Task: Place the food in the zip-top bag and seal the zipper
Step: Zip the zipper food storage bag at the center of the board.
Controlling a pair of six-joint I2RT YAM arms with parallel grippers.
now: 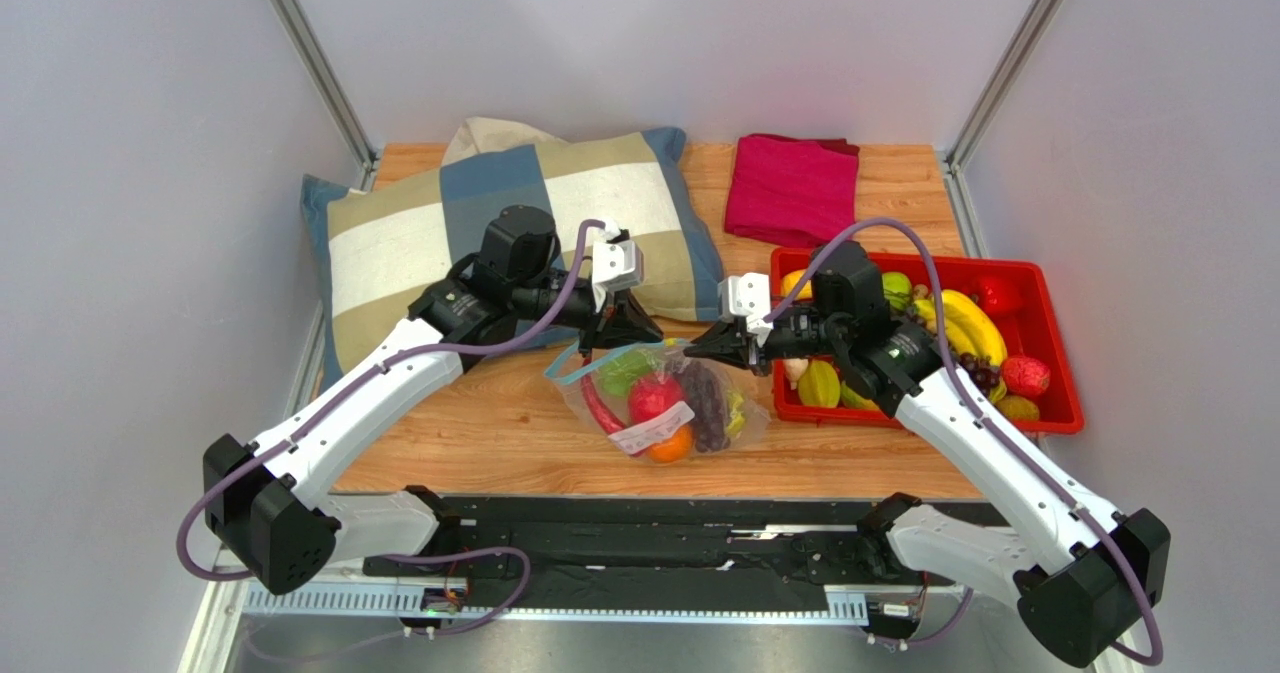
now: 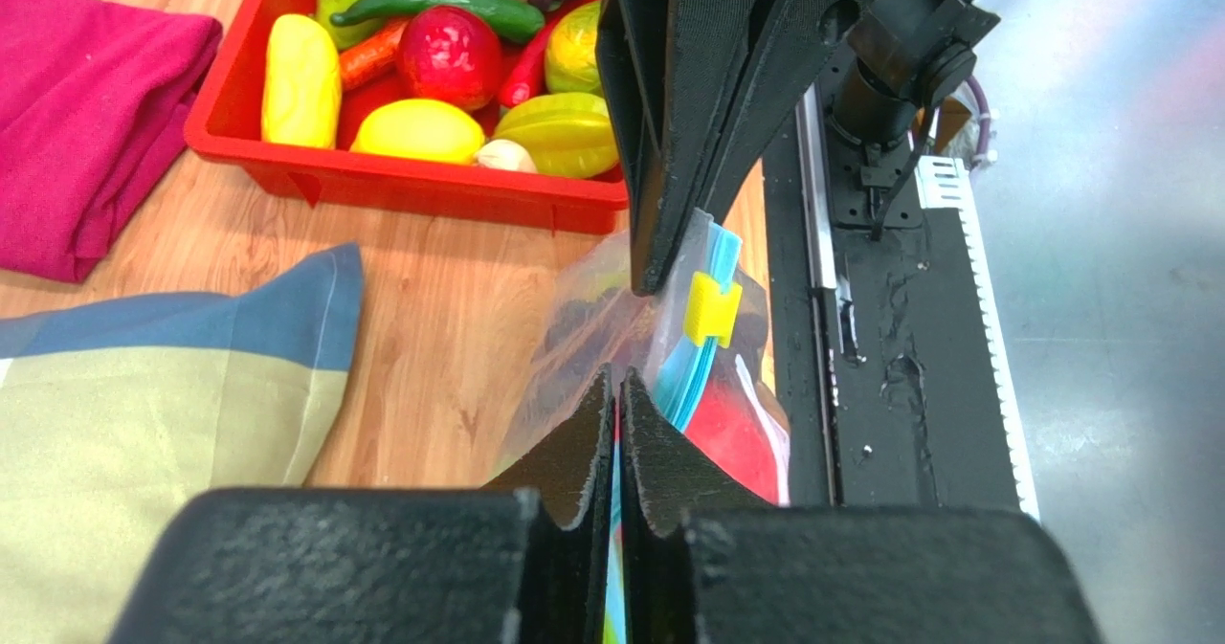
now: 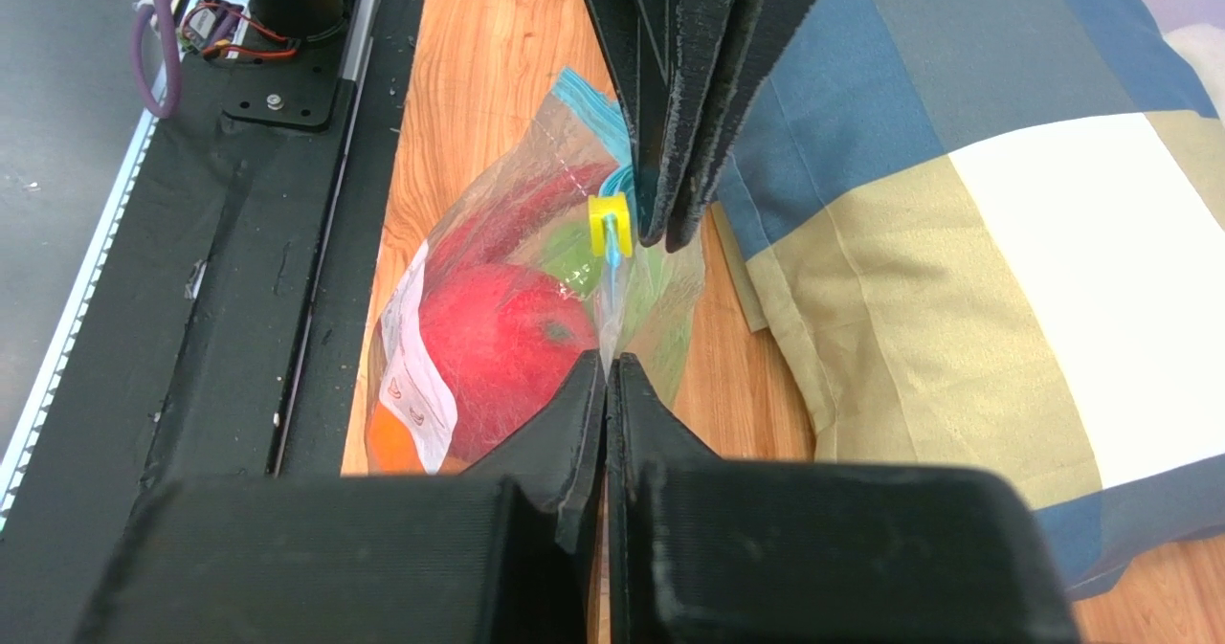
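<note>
The clear zip-top bag (image 1: 661, 403) lies on the wooden table between the arms. It holds a red apple (image 1: 652, 399), purple grapes (image 1: 703, 403), an orange piece (image 1: 672, 444) and green food. My left gripper (image 1: 621, 340) is shut on the teal zipper (image 2: 687, 371) at the bag's mouth. My right gripper (image 1: 706, 349) is shut on the mouth edge close beside it, tip to tip with the left. A yellow slider (image 2: 710, 307) sits on the zipper between the two grippers, and also shows in the right wrist view (image 3: 610, 224). The apple (image 3: 503, 336) shows through the plastic.
A red tray (image 1: 932, 421) with bananas, mangoes, apple and other toy food stands right of the bag. A checked pillow (image 1: 451, 223) lies at the back left, and a magenta cloth (image 1: 792, 186) at the back. A black rail (image 1: 646, 531) runs along the near edge.
</note>
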